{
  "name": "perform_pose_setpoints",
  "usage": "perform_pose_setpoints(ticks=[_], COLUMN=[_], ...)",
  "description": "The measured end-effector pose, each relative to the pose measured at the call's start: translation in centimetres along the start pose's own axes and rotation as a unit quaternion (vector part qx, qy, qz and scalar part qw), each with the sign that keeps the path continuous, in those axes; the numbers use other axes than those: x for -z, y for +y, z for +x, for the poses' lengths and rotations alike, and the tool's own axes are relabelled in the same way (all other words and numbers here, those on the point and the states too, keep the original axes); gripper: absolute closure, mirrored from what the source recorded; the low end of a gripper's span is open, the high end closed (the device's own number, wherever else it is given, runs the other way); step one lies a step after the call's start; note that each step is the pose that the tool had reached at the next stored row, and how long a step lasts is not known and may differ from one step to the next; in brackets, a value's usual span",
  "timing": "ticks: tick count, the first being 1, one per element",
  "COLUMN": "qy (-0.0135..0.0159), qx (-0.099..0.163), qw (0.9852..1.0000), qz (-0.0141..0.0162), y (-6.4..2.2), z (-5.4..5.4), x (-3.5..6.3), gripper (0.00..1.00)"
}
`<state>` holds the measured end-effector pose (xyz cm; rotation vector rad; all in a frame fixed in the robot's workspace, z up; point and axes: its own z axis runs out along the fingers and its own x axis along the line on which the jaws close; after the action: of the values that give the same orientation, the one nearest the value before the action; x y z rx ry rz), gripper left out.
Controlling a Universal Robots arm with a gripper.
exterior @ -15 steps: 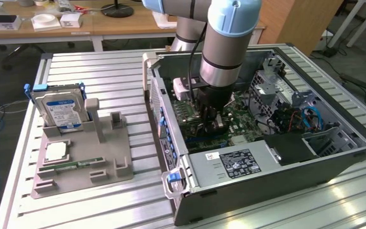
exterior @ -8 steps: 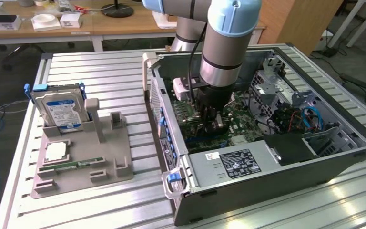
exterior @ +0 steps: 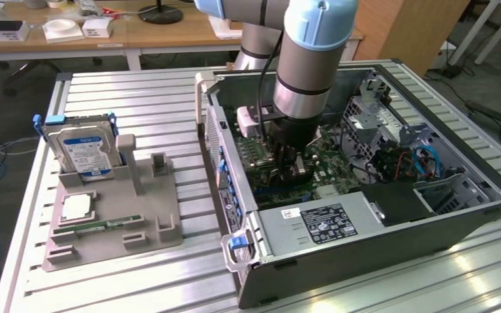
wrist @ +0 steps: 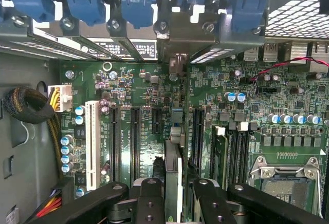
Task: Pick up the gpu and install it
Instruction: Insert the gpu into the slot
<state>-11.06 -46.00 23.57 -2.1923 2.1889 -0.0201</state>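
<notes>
Green motherboard (wrist: 154,88), blue slot clips (wrist: 85,0), black claw (wrist: 177,198), blue-labelled hard drive (exterior: 83,151)

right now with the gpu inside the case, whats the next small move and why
Probably ease it straight down: the claw grips the gpu edge-on, upright among the motherboard slots, bracket end toward the blue latches; whether it is seated I cannot tell.

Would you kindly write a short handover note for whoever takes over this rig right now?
Pincer: inside the open computer case, shut on the gpu, which it holds on edge.
Gpu: over the motherboard, its bracket end toward the rear slot openings; whether it is fully seated cannot be told.
Done: gpu picked up and brought into the case.
Left: seating not confirmed; card not released.
Hard drive stands in the grey holder on the table.
</notes>
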Motion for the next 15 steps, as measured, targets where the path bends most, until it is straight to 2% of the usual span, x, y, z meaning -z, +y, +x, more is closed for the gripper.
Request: perform_pose_setpoints(ticks=[15], qy=[-0.0001], qx=[0.000], qw=[1.0000], qz=[0.0000], y=[0.31], z=[0.00], x=[-0.14], gripper=[0.74])
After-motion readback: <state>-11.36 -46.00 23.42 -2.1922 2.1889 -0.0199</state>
